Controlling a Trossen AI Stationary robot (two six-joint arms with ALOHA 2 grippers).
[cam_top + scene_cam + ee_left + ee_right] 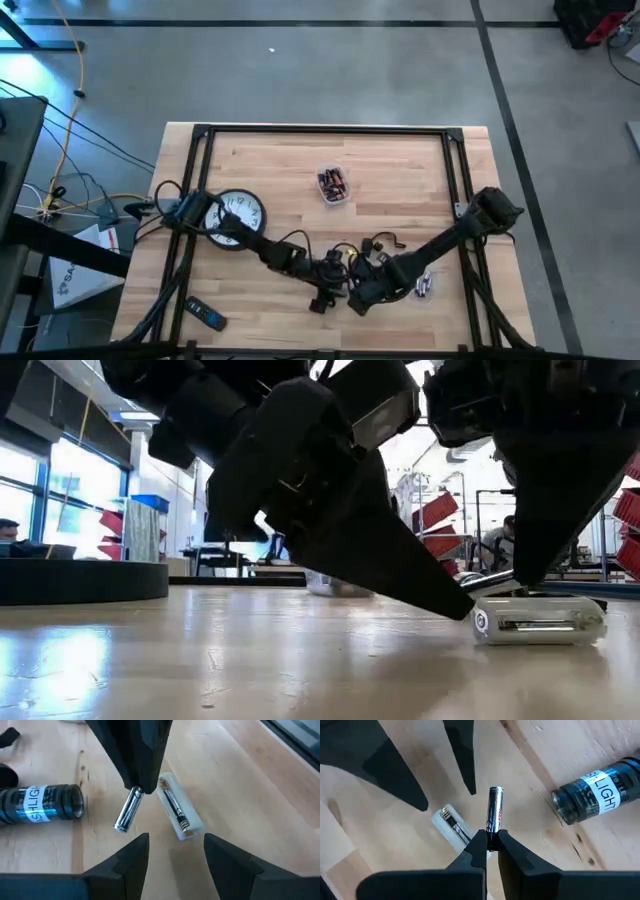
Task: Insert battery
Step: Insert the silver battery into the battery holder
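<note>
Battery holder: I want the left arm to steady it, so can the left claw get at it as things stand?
Probably yes. The left claw hangs open just short of the battery holder, bare wood between. The right claw, shut on a battery, crowds one side.

left claw [172, 855] open | right claw [137, 790] grips battery [127, 812] | beside holder [177, 812] | flashlight [42, 805]

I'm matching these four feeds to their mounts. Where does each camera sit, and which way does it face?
High: overhead, straight down; both arms, table, clock.
Low: table height, level toward the room; battery holder, dark fingers above.
Left wrist: on the left arm; left gripper open over the holder.
Right wrist: on the right arm; right gripper pinching the battery.
Shared: both wrist views show battery, holder and flashlight.
</note>
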